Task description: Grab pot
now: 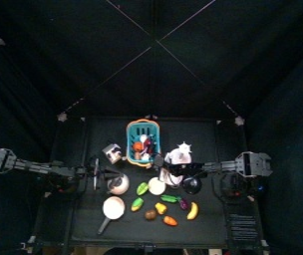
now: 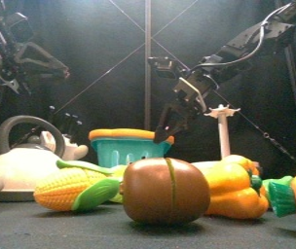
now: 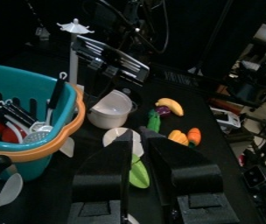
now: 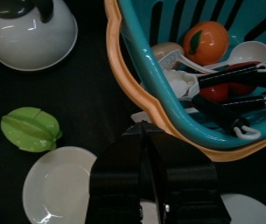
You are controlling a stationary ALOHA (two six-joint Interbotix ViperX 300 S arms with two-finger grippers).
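The silver pot with a black knob stands left of the table's middle. It is near and large at the left of the front view and shows in the right wrist view. A pale pot lies ahead of my left gripper, which is open and empty above the table beside the teal basket. My right gripper hangs over the basket's rim, its jaws closed together. It is apart from the pot.
The basket holds utensils and toy fruit. A white pan, a white plate and toy corn, banana and other vegetables lie across the table's front. A white utensil stands by the right arm.
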